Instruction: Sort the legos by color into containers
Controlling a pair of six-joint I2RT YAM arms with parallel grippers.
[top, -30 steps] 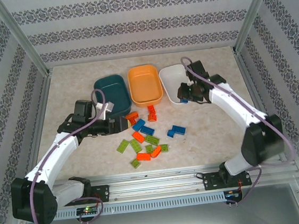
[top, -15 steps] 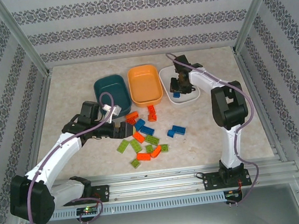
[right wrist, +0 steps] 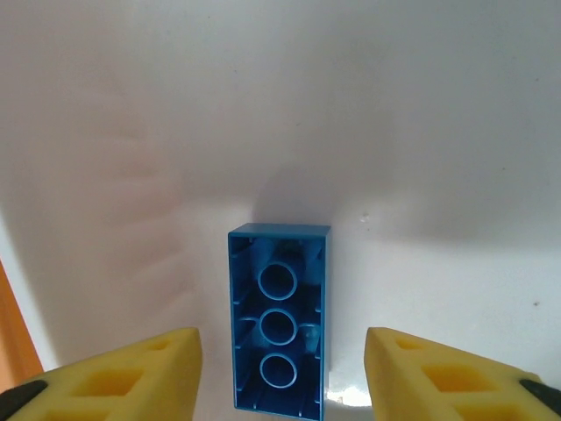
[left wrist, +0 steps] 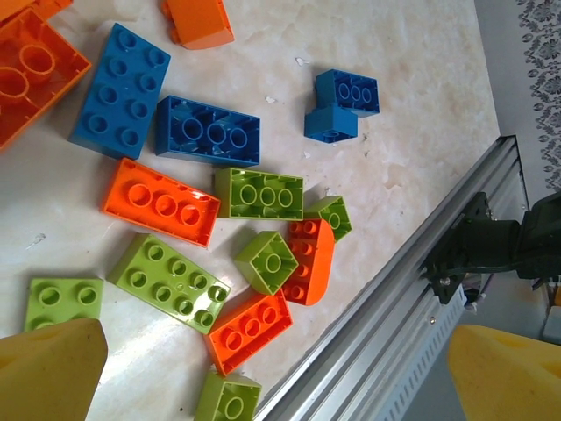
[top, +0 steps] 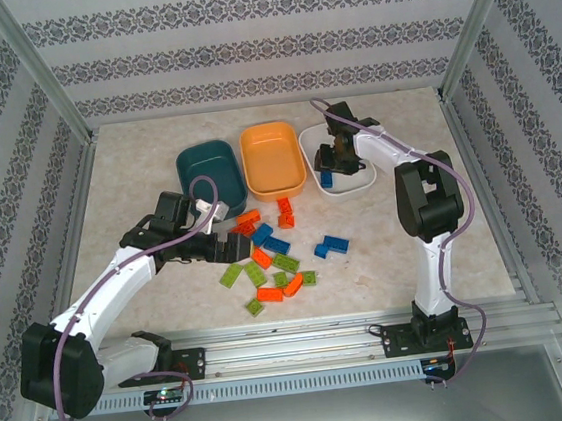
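We take the orange tub (top: 273,158) as our mark. The teal tub (top: 209,173) sits just to its left and the white tub (top: 312,145) just to its right, all three in a row on the table (top: 416,247).

To the right of the orange tub, the right gripper (top: 335,165) hangs low over the white tub. Its wrist view shows a blue brick (right wrist: 279,329) lying underside up on the white floor, with three round tubes showing. The brick lies between the yellow pads (right wrist: 131,368) with a clear gap on each side. We read this gripper as released, jaws apart and grasping nothing.

On the near side of the orange tub, toward the arm bases, the loose legos (top: 271,257) lie scattered on the table in lime green, orange-red and blue. A couple of orange-red ones (top: 285,210) lie closest to the tub's near rim. Two blue bricks (top: 332,246), touching each other, lie a little apart from the others, nearer the bases and right of the tub.

The left gripper (top: 235,233) hovers on the near side of the orange tub and slightly to its left, at the left edge of the scatter. Its pads stand wide apart and hold nothing. Below it the wrist view shows a long lime brick (left wrist: 171,282), an orange-red brick (left wrist: 162,202) and a studded blue brick (left wrist: 123,92), with the metal rail (left wrist: 394,298) beside them.
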